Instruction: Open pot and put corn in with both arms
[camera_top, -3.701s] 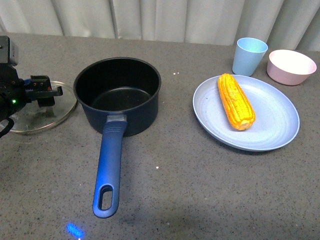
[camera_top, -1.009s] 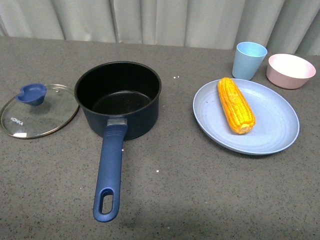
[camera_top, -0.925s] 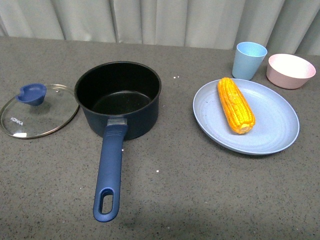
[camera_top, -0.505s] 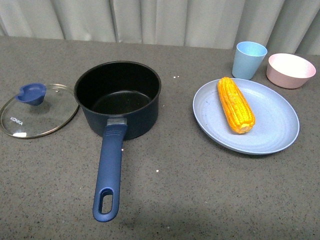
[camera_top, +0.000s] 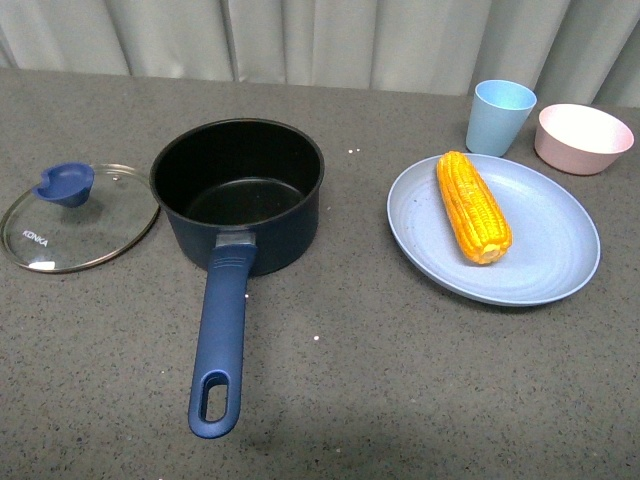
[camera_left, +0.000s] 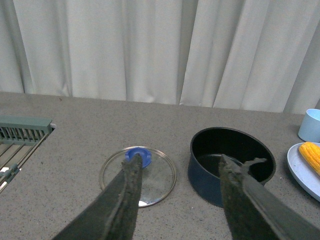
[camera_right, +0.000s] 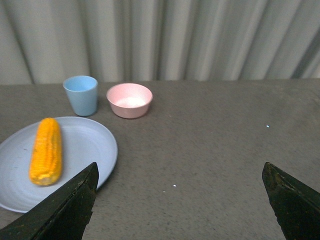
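We are seeing the dark navy round saucepan (camera_top: 237, 190) uncovered | yellow-orange corn cob (camera_top: 472, 205) lying on round pale-blue plate (camera_top: 545, 250) | left gripper (camera_left: 178, 162), right gripper (camera_right: 180, 170) both gaping, empty | risk: rounded cob rolling out of an off-centre pinch.

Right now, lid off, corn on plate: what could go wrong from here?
The corn may roll on the plate as the right gripper closes.
The cup and bowl stand behind the plate; overshooting could knock them.
The pot handle sticks out toward the robot; a sweep could snag it.
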